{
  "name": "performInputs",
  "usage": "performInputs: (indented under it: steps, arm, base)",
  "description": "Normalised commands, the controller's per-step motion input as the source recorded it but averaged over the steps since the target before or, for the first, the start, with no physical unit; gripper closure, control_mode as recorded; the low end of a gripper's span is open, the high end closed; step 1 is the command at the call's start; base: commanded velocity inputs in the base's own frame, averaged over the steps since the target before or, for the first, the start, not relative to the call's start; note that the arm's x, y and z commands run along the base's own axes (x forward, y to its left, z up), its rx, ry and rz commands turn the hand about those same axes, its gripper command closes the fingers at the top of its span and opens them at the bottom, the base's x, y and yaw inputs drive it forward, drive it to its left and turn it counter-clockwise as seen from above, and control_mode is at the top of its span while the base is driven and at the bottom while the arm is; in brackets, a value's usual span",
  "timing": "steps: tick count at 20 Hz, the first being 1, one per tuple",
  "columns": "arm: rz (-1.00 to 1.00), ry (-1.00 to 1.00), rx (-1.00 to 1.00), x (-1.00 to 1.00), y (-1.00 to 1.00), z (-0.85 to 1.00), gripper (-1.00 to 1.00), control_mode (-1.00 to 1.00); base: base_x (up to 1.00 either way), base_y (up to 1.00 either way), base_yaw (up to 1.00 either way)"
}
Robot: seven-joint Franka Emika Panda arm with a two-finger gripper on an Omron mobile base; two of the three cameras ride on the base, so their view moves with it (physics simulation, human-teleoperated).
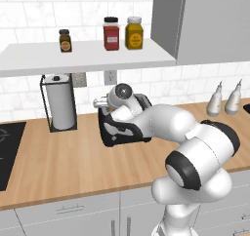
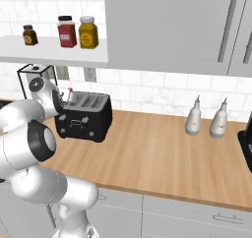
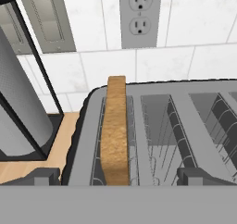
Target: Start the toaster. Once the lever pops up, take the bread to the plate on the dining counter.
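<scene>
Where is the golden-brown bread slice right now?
In the hand view, the golden-brown bread slice stands upright in the black toaster's slot nearest the paper-towel roll.

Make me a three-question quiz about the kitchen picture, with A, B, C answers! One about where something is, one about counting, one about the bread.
1. Where does the paper towel roll stand?
A. Left of the toaster, seen from the robot
B. On the shelf
C. Beside the two white bottles

2. How many jars are on the shelf?
A. One
B. Three
C. Five

3. How is the bread right now?
A. Lying flat on the counter
B. Held in the end effector
C. Standing in a toaster slot, sticking up above it

Answers:
1. A: the roll sits in its black holder on the counter, left of the toaster in both base views.
2. B: a small dark jar, a red one and a yellow one stand there.
3. C: the hand view shows the slice upright in the leftmost slot, its top above the toaster.
</scene>
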Motion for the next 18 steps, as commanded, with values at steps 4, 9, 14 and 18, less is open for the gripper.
performInputs:
  steps: [4, 9, 14, 18]
  arm:
    - [0.0, 0.0, 0.0, 0.03, 0.0, -0.03, -1.0, -1.0]
    - [0.0, 0.0, 0.0, 0.08, 0.01, -0.01, -1.0, -1.0]
    - [0.0, 0.0, 0.0, 0.05, 0.03, 0.0, -1.0, -1.0]
    - [0.0, 0.0, 0.0, 0.07, 0.03, -0.01, -1.0, -1.0]
  base:
    - [0.0, 0.0, 0.0]
    - [0.0, 0.0, 0.0]
    - [0.0, 0.0, 0.0]
    - [0.0, 0.0, 0.0]
